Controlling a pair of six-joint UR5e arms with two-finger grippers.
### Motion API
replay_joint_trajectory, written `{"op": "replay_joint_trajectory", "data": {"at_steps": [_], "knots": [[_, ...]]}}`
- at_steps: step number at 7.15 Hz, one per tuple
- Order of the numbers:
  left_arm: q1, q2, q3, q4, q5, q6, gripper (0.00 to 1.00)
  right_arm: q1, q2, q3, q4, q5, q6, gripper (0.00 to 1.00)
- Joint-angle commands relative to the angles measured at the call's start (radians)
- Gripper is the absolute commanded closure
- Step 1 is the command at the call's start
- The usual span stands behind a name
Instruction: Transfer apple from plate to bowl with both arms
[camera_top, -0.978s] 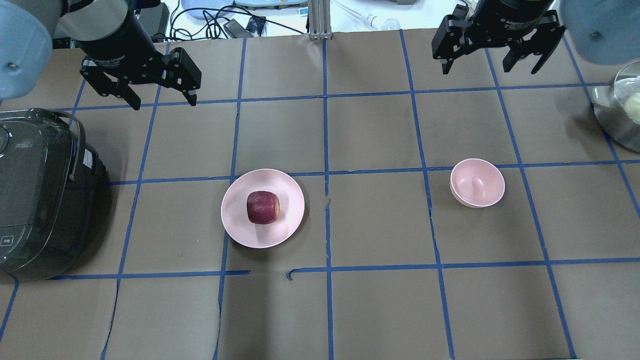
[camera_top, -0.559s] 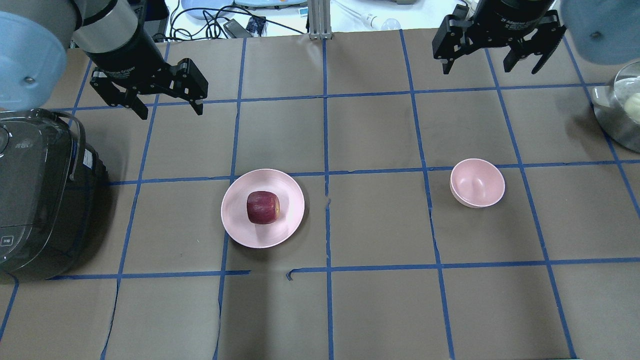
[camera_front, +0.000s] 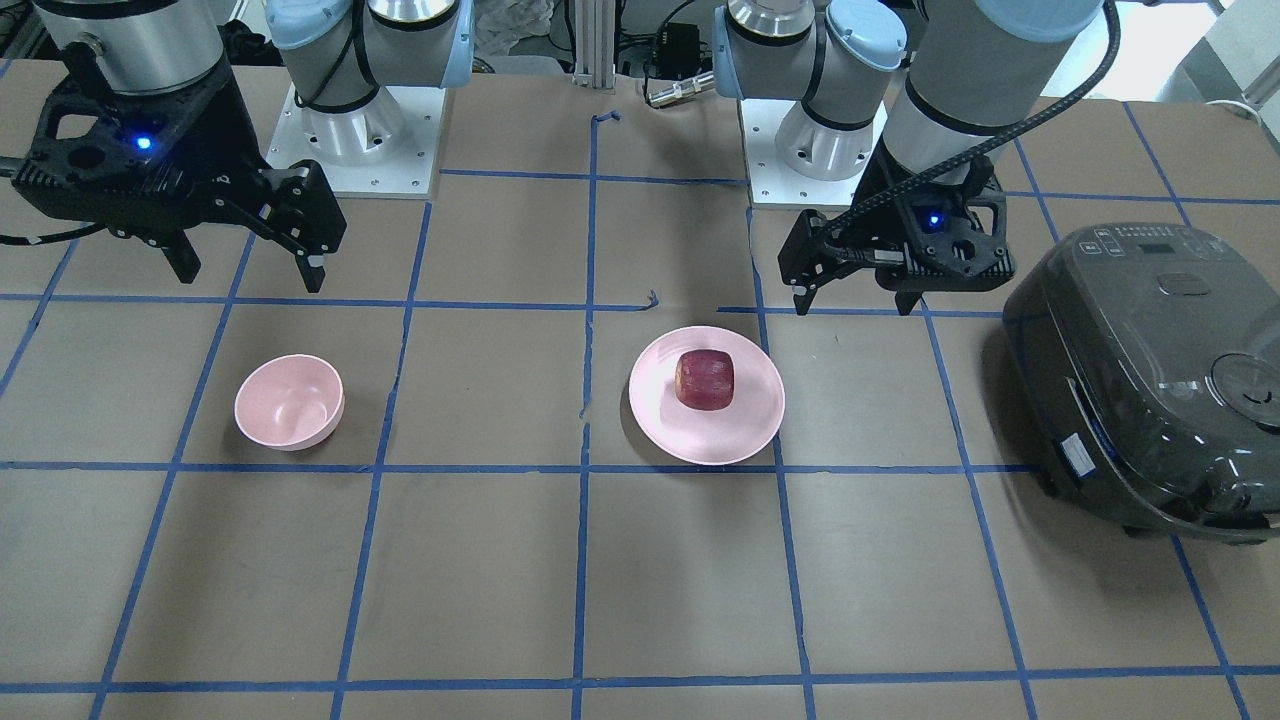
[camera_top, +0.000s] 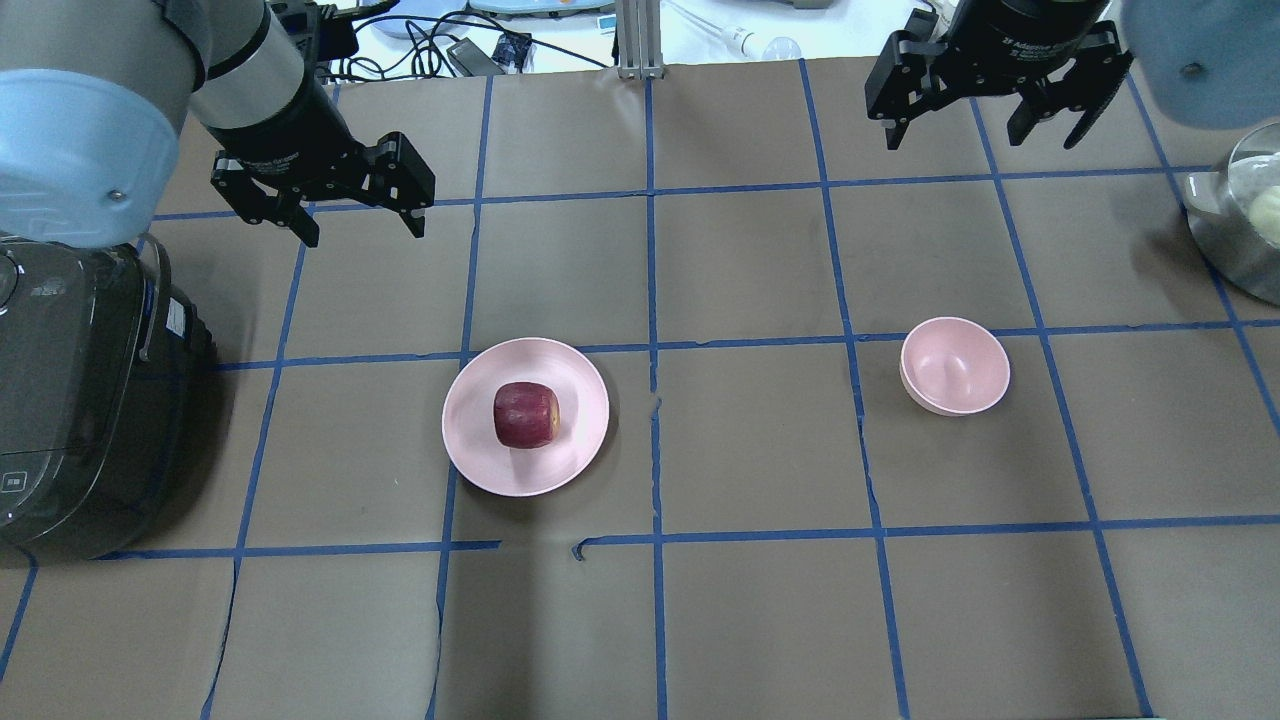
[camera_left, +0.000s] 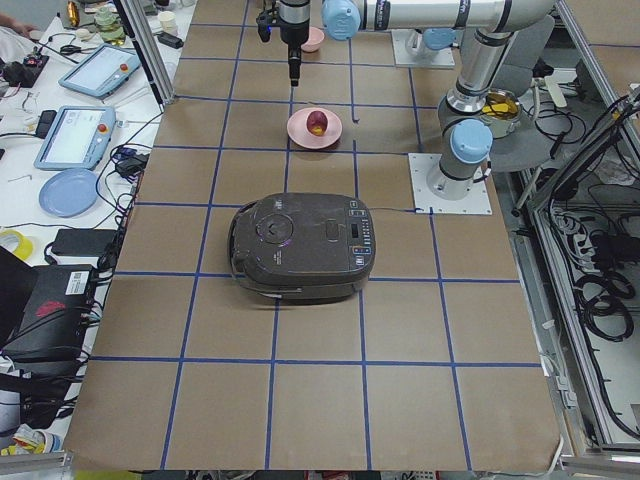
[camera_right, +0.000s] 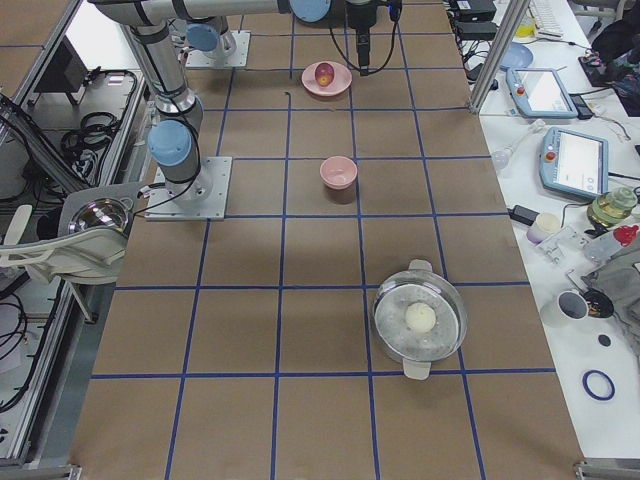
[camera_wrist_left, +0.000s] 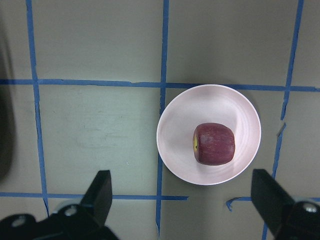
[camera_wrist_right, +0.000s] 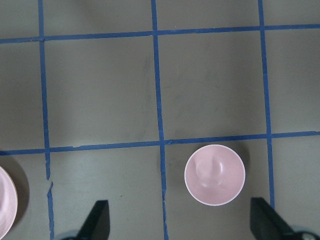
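Observation:
The dark red apple (camera_top: 526, 414) lies on the pale pink plate (camera_top: 580, 432) left of the table's middle; both also show in the front view, apple (camera_front: 704, 379) and plate (camera_front: 750, 420), and in the left wrist view, apple (camera_wrist_left: 214, 144). The small pink bowl (camera_top: 955, 365) stands empty to the right, also in the front view (camera_front: 289, 402) and right wrist view (camera_wrist_right: 214, 174). My left gripper (camera_top: 363, 230) is open, high above the table, behind and left of the plate. My right gripper (camera_top: 985, 132) is open, high behind the bowl.
A dark rice cooker (camera_top: 70, 400) stands at the left edge. A steel pot with a glass lid (camera_top: 1245, 220) stands at the right edge. Cables and devices lie beyond the table's far edge. Blue tape lines grid the brown table.
My left gripper has moved right and toward the plate, staying open. My right gripper, the apple, plate and bowl have not moved.

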Motion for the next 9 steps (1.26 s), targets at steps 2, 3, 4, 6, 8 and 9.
{"op": "replay_joint_trajectory", "data": {"at_steps": [2, 3, 4, 6, 8, 9], "knots": [[-0.043, -0.031, -0.086, 0.064, 0.008, -0.049, 0.00, -0.050, 0.004, 0.030, 0.032, 0.000, -0.077, 0.00], [-0.053, -0.038, -0.108, 0.076, 0.007, -0.098, 0.00, -0.168, 0.004, 0.035, 0.076, 0.015, -0.196, 0.00], [-0.075, -0.054, -0.134, 0.090, 0.007, -0.108, 0.00, -0.237, 0.003, 0.090, 0.075, 0.015, -0.303, 0.00], [-0.109, -0.090, -0.235, 0.293, 0.007, -0.107, 0.00, -0.253, 0.000, 0.283, -0.083, 0.012, -0.378, 0.01], [-0.112, -0.095, -0.334, 0.367, 0.007, -0.091, 0.00, -0.308, 0.010, 0.535, -0.448, 0.020, -0.401, 0.02], [-0.117, -0.110, -0.335, 0.368, -0.001, -0.096, 0.00, -0.339, 0.041, 0.654, -0.615, 0.023, -0.415, 0.06]]}}
